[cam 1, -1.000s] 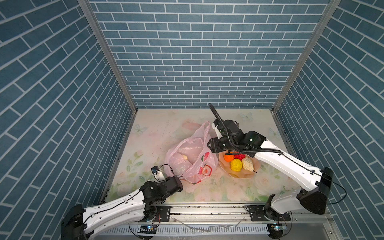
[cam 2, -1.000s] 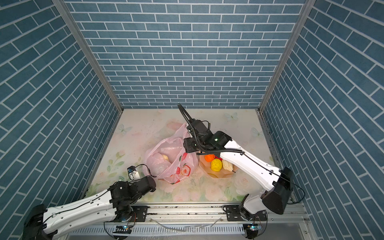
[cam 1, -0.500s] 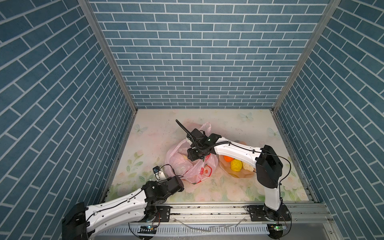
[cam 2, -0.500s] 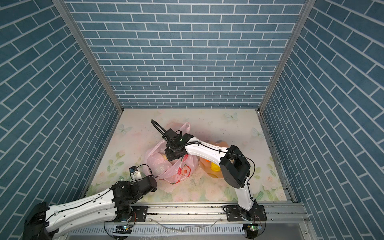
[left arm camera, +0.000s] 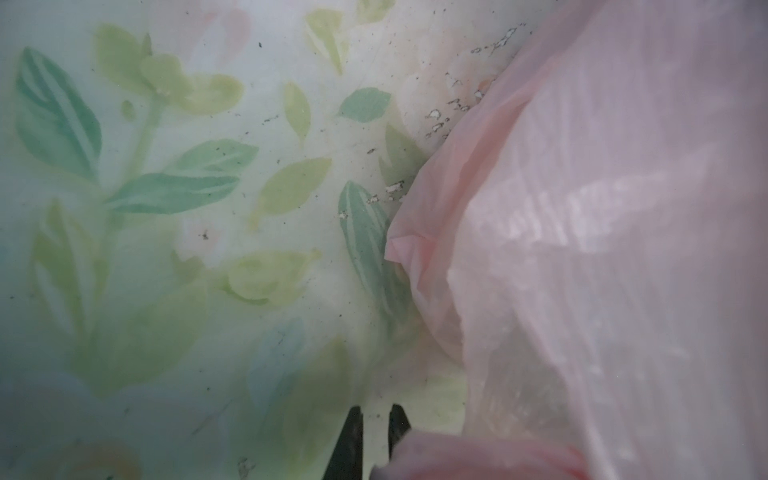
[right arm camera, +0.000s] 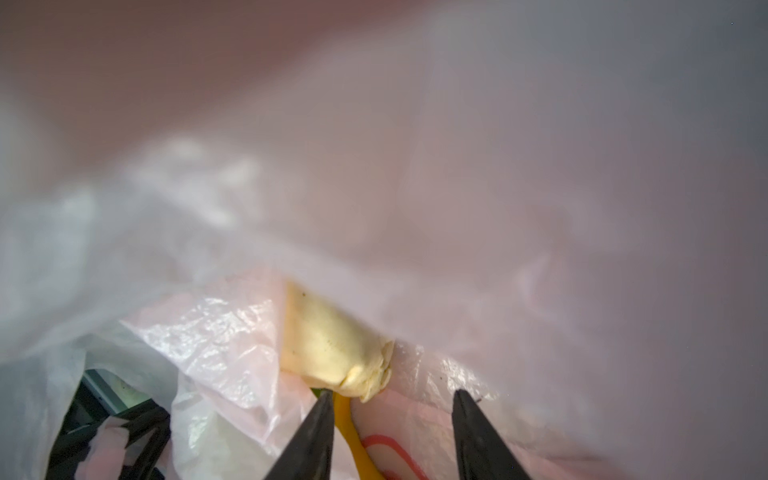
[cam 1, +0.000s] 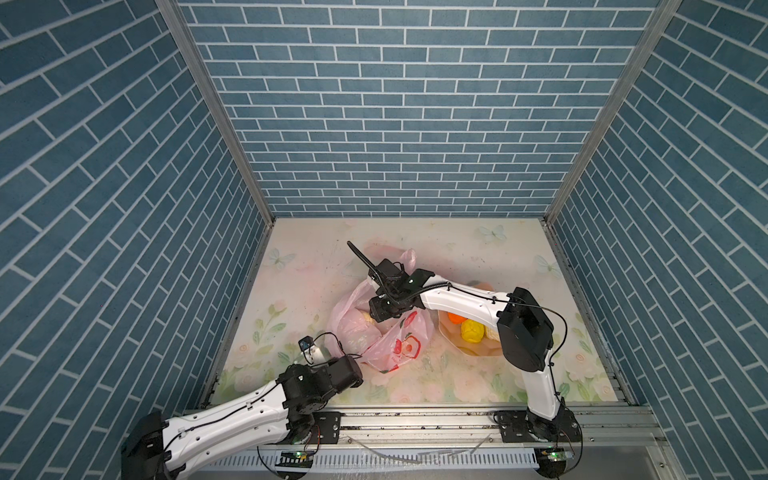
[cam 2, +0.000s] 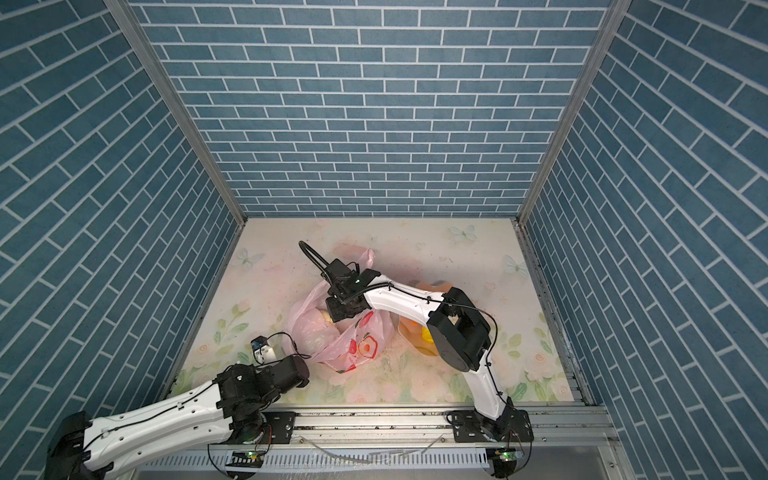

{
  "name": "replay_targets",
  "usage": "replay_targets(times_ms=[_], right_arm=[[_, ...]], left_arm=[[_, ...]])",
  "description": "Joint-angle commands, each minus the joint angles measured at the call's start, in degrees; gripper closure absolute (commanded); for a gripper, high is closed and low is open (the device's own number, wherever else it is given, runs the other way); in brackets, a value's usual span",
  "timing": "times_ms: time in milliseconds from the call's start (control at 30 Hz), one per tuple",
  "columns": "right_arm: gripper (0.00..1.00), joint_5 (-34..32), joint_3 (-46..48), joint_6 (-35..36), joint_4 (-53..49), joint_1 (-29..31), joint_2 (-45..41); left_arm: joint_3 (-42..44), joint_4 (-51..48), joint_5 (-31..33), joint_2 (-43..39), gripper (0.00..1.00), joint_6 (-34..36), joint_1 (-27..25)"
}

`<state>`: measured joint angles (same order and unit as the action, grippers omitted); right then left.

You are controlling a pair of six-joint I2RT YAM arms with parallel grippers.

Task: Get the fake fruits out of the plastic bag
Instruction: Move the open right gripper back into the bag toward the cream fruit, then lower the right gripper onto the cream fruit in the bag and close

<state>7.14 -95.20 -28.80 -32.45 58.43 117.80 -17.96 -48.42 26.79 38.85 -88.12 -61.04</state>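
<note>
Floral tabletop boxed by blue-brick walls, bare toward the back. Mid-table, plastic bag pinched at its near edge in left gripper (jaws nearly together); right gripper inside its mouth, jaws apart, cream fruit just ahead.

This is a robot test cell of the lab kind, not a lived-in room: a small booth whose back wall and side walls are flat panels printed with blue brick, joined at the corners by bare aluminium posts. The bench is covered edge to edge in a pastel flower print. Along its front edge runs an aluminium rail with two white-and-black robot arms bolted to it and a slotted cable duct beneath.
</note>
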Motion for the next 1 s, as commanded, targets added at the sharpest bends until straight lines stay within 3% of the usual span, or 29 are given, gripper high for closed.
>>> replay_targets(times_ms=[0, 567, 967], right_arm=[[0.52, 0.6, -2.4, 1.5, 1.3, -0.2, 1.6], [0.38, 4.9, -6.3, 1.6, 1.8, -0.3, 5.5], [0.36, 6.8, -7.0, 1.6, 1.5, -0.1, 7.2]], left_arm=[[0.9, -3.2, 0.0, -0.4, 0.85, -0.8, 0.3], [2.6, -1.2, 0.0, -0.1, 0.85, -1.3, 0.3], [3.1, 0.5, -0.2, 0.4, 0.84, -1.1, 0.3]])
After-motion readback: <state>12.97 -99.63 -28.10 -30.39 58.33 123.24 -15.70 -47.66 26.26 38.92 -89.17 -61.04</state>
